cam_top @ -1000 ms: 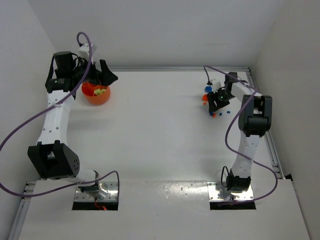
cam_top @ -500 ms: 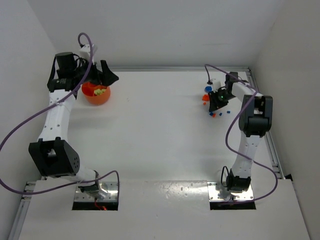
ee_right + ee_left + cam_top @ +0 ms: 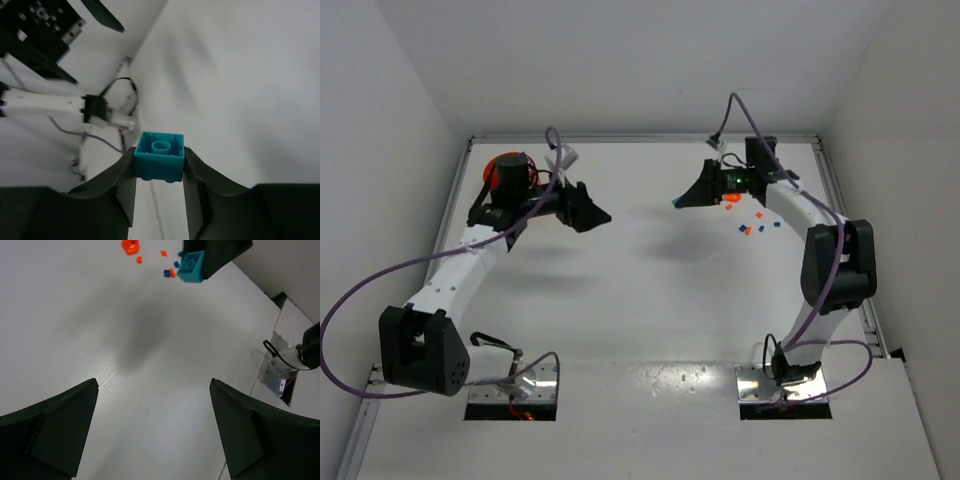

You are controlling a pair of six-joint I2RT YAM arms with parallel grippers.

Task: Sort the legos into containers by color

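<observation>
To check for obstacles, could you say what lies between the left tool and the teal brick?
Only bare table between left tool and teal brick, top view.

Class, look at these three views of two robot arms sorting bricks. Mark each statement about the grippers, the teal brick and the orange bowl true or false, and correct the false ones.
1. The right gripper grips a teal brick between its fingers. True.
2. The left gripper is shut on an orange brick. False: its jaws stand wide open and hold nothing.
3. Small loose bricks lie on the table. True.
4. The teal brick lies inside the orange bowl. False: it is in the right gripper, well away from the bowl, which sits in the far left corner.
</observation>
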